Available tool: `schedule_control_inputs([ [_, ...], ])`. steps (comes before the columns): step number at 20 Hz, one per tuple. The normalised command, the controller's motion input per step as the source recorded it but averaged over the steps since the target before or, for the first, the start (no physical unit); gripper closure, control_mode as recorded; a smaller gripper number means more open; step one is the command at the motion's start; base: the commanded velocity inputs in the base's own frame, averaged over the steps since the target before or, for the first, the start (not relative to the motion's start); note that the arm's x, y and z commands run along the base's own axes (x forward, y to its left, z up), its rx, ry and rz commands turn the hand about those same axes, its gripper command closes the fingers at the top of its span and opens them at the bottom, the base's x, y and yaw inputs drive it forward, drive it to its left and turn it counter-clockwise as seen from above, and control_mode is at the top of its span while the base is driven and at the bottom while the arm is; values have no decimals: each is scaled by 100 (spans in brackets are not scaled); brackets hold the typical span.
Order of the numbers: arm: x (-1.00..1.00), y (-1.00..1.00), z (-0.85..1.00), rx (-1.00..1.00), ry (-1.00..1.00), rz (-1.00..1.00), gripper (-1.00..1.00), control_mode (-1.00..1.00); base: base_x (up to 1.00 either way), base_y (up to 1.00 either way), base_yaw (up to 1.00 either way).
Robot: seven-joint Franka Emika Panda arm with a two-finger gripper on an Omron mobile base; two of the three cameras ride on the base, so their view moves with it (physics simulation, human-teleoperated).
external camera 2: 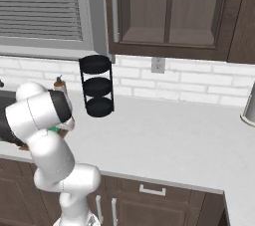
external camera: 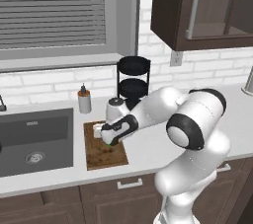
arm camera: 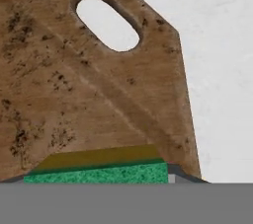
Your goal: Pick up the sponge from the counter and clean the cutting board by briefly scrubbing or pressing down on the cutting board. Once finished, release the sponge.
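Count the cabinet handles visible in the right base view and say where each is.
4: a long vertical handle on the upper cabinet, a drawer pull under the counter, and paired vertical door handles below; the arm may hide others.

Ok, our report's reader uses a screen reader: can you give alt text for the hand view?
A green sponge with a yellow layer sits at the bottom, over a stained brown cutting board. The board's pale handle slot lies near its clipped corner, with light counter beyond.

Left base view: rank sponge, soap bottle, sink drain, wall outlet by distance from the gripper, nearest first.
From the gripper:
1. Sponge, at the fingers, over the cutting board.
2. Soap bottle, behind the board, by the wall.
3. Sink drain, off to the left.
4. Wall outlet, up right.
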Motion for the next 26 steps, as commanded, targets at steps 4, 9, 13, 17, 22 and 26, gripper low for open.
schedule_control_inputs([
  [4, -100, 0, -7, 9, 0, 0, 100, -100, 0, 0, 0],
  [9, -47, 12, -35, 7, 7, 0, 100, -100, 0, 0, 0],
  [13, -2, 64, -44, 2, 10, 0, 100, -100, 0, 0, 0],
  [17, -4, 69, -12, 0, 4, 0, 100, -100, 0, 0, 0],
  [22, -41, 69, -1, 0, 0, 3, 100, -100, 0, 0, 0],
  [26, -65, 63, -9, 0, 0, 2, 100, -100, 0, 0, 0],
])
